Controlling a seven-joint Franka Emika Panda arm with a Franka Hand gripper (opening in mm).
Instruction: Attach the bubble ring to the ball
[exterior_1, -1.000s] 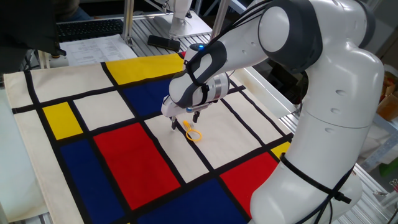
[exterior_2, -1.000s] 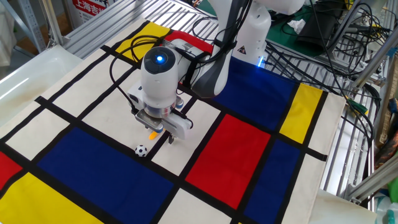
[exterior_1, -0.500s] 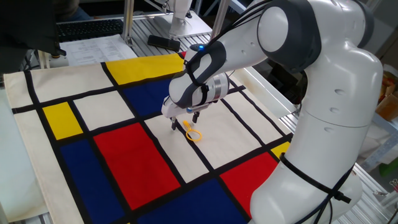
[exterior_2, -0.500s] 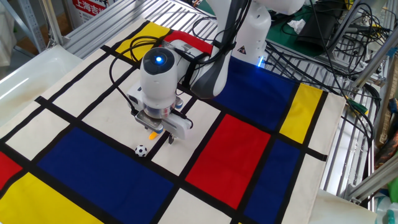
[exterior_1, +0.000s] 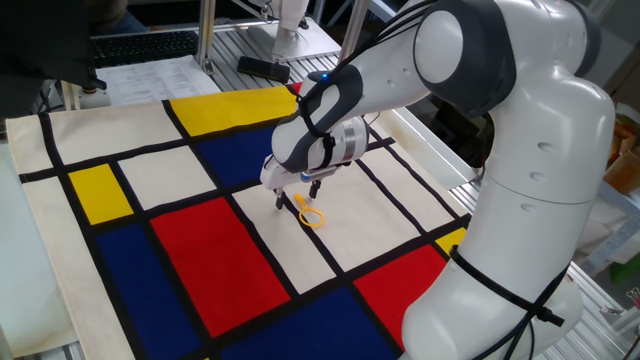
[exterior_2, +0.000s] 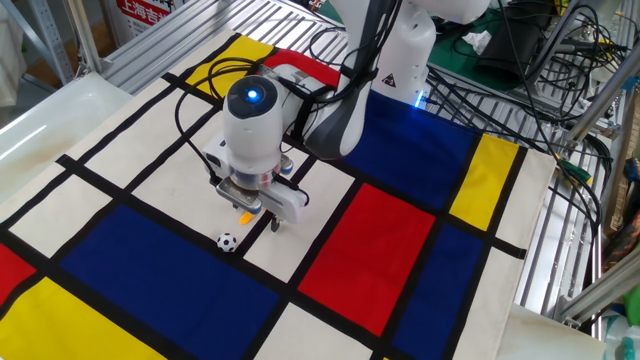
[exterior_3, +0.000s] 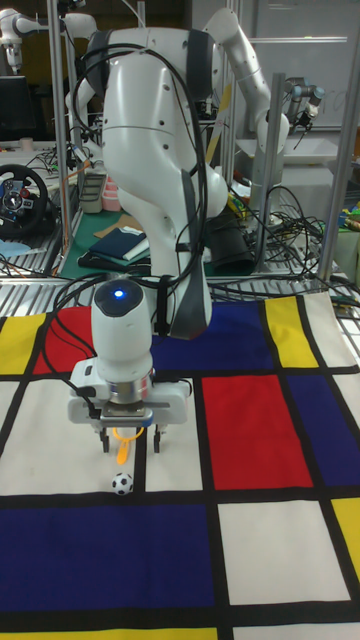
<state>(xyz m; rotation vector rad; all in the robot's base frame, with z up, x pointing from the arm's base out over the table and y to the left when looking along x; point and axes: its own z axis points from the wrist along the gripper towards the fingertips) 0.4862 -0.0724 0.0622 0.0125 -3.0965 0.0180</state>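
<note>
— So, what does one fixed view give you?

— My gripper (exterior_1: 298, 200) hangs low over a white panel of the colour-block cloth (exterior_1: 120, 250), fingers pointing down and spread apart. The bubble ring (exterior_1: 311, 215) lies flat on that white panel, its handle end running up between my fingers (exterior_1: 281, 203) and its loop lying towards the near side. I cannot tell from here whether either finger touches it. I do not see the ball in this view.

— And the other fixed view?

— My wrist with its blue light blocks most of it. Only a small orange bit of the bubble ring (exterior_2: 245, 216) peeks out beneath my gripper (exterior_2: 252, 215). The ball (exterior_2: 228, 241) sits on the cloth at the edge of a blue panel, near my gripper but apart from it.

— The tall fixed view?

— My gripper (exterior_3: 131, 441) faces the camera, jaws wide, nothing clamped. The bubble ring (exterior_3: 126, 436) shows between the two fingers (exterior_3: 104, 440), not pinched by either. The ball (exterior_3: 121, 483) rests just in front, on white cloth, close to the ring yet not touching it.
</note>
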